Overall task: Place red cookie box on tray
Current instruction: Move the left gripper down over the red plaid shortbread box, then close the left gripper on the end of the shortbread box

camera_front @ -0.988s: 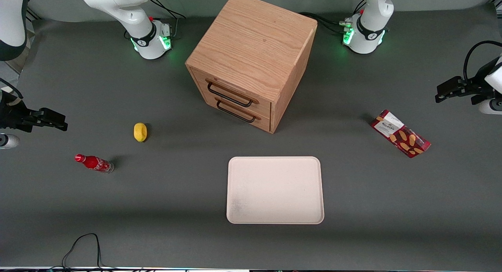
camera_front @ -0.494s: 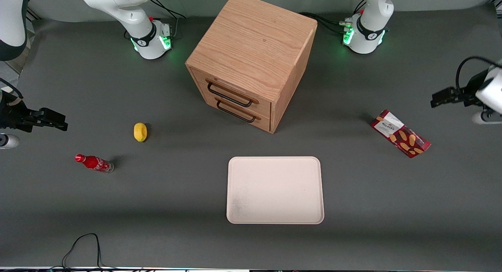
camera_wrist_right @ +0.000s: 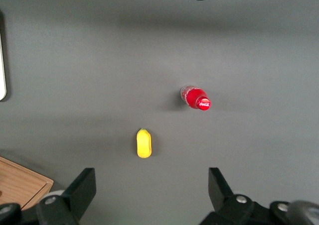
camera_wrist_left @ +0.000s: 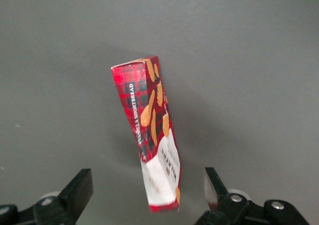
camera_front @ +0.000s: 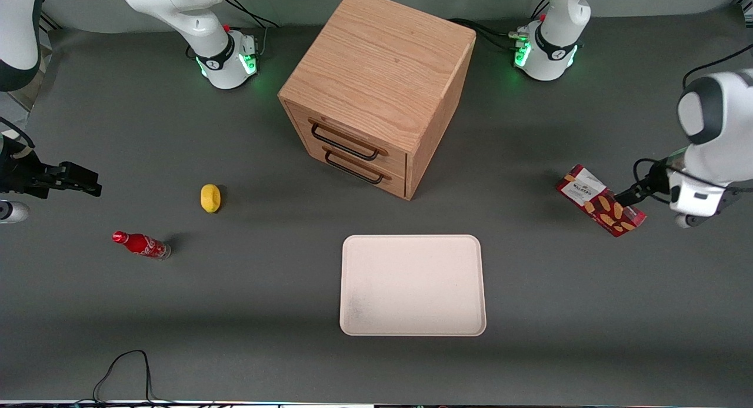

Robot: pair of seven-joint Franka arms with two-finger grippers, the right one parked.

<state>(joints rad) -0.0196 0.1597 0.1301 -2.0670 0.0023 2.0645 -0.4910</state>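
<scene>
On matte grey table [camera_front: 588,290] — flat dark-red tartan cookie carton [camera_front: 600,200], untouched; black two-finger gripper [camera_wrist_left: 145,195] above it, fingers spread wide. Smooth cream round-cornered tray [camera_front: 413,285] well apart.

Red cookie box [camera_front: 600,200]: printed card carton, slight sheen. Tray [camera_front: 413,285]: smooth matt cream plastic, faintly scuffed. Cabinet [camera_front: 376,90]: grained oak-look wood, dark metal handles. Table [camera_front: 265,314]: matt grey. Gripper [camera_wrist_left: 144,197] above box: black matt plastic fingers.

High front cam over whole table, left wrist cam looking down, end effector [camera_wrist_left: 144,195] above red cookie box [camera_wrist_left: 152,130]
</scene>
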